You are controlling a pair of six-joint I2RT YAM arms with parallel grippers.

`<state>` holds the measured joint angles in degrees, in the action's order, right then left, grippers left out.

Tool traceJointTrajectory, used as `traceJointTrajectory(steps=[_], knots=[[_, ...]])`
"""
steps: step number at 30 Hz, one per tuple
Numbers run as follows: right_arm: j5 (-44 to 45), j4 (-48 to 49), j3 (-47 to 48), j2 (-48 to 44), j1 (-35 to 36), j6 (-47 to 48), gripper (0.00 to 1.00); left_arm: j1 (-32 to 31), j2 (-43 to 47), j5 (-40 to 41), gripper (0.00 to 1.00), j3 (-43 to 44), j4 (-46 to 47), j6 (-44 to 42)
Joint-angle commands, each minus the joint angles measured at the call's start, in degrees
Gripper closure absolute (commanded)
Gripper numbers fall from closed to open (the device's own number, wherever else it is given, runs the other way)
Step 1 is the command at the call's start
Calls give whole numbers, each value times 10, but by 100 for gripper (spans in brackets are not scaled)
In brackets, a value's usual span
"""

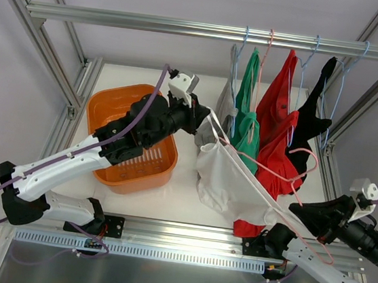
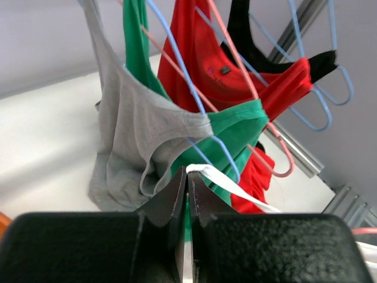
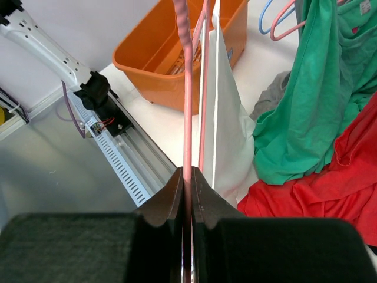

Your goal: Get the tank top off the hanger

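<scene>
I had the basket (image 1: 141, 175) sitting on the counter (image 1: 181, 199) to the left, and the left claw (image 1: 204, 119) hung just beyond its right rim. At the back, the rail (image 1: 188, 27) ran across overhead, and a row of hung garments (image 1: 275, 103) dropped from its right half, their lower ends lying on the counter. In front of that row the tank top (image 1: 222, 179) stretched from the left claw down towards the near right. The hanger (image 3: 187, 88) ran alongside it into the right claw (image 1: 297, 210), at the near right corner
</scene>
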<state>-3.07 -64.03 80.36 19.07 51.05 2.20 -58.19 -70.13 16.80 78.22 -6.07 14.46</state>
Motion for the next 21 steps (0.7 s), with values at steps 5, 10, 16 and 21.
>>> traceJointTrajectory(steps=[5, 10, 16, 21], knots=[[27, 86, -14, -32, 3, 9, 100, -4, 0, -81, 100, -15, -21, 35], [27, 214, -75, -33, 3, 40, 100, -5, 27, -188, 100, -48, -19, 51], [27, 472, -165, -13, 2, 63, 100, -6, 74, -267, 100, -118, -6, 91], [51, 734, -287, 22, 3, 54, 100, -9, 143, -272, 100, -227, 57, 105]])
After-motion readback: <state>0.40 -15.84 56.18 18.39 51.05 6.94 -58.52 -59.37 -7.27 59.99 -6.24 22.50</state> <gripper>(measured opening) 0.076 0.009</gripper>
